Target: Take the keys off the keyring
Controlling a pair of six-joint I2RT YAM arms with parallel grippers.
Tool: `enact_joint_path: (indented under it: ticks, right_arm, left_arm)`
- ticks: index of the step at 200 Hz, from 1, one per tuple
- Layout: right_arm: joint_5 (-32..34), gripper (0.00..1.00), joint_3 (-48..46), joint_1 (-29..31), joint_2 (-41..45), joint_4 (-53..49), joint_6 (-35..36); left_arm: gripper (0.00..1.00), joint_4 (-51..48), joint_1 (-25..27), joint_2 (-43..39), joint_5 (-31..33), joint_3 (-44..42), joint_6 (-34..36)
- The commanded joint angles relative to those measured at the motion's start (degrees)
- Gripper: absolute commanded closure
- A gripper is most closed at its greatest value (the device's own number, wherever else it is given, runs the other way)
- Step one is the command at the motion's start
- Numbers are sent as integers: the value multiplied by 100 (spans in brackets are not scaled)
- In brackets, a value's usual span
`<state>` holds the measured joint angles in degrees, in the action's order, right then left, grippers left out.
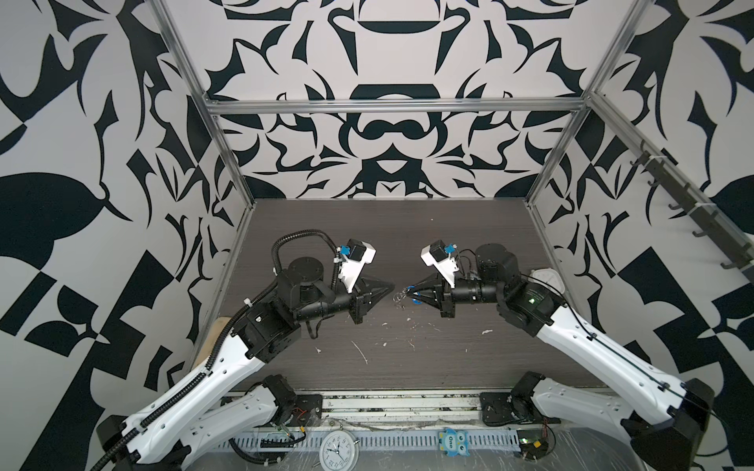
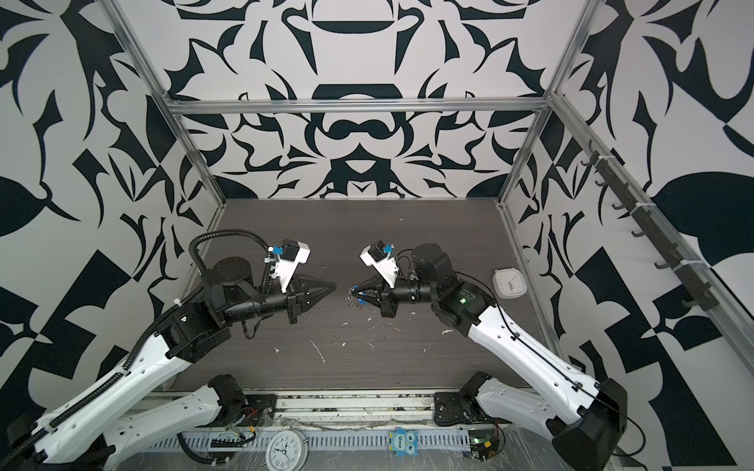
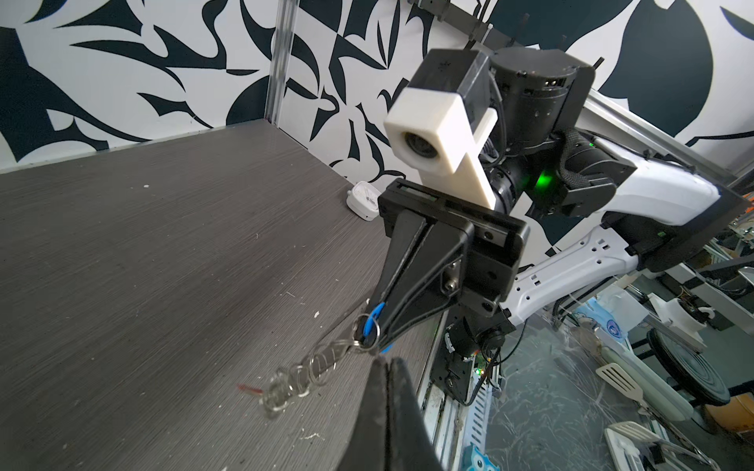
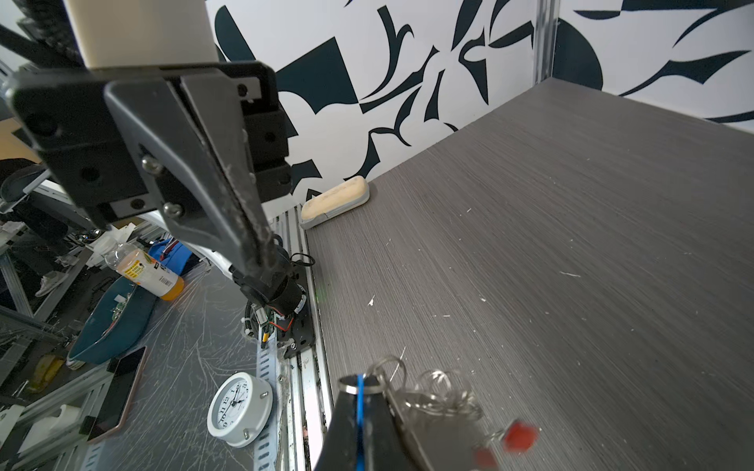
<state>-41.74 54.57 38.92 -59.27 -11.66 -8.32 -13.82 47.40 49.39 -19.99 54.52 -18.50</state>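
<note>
Above the dark grey table [image 1: 367,244], the right gripper [image 1: 409,290] pinches the blue key [image 4: 360,416]. The keyring [image 3: 322,363] hangs from it toward seven o'clock, with the red key [image 4: 520,435], blurry and maybe swinging, at its end. At nine o'clock the left gripper [image 1: 391,286] is closed and empty. A swinging chain could make it miss.

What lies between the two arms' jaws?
The keyring, a chain of silvery rings dangling from the right jaws, which pinch the blue key tag. Clearest in the left wrist view.
</note>
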Motion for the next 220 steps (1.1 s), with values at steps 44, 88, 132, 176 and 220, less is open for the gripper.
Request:
enact_joint_path:
  ticks: [44, 88, 132, 176, 220]
  right_arm:
    - [-437, 100, 250, -16, 178, 419, -30]
    - [-526, 100, 323, -18, 218, 496, -89]
    - [-563, 100, 385, -11, 205, 637, -196]
    - [-555, 100, 482, -16, 179, 738, -257]
    - [-592, 100, 463, -16, 133, 935, -411]
  left_arm:
    - [56, 74, 15, 207, -228, -185, -49]
    - [45, 299, 15, 353, -659, -275, -84]
    - [44, 363, 15, 718, -675, -301, -145]
    - [44, 591, 19, 750, -602, -390, -163]
    - [68, 697, 74, 636, -220, -414, -95]
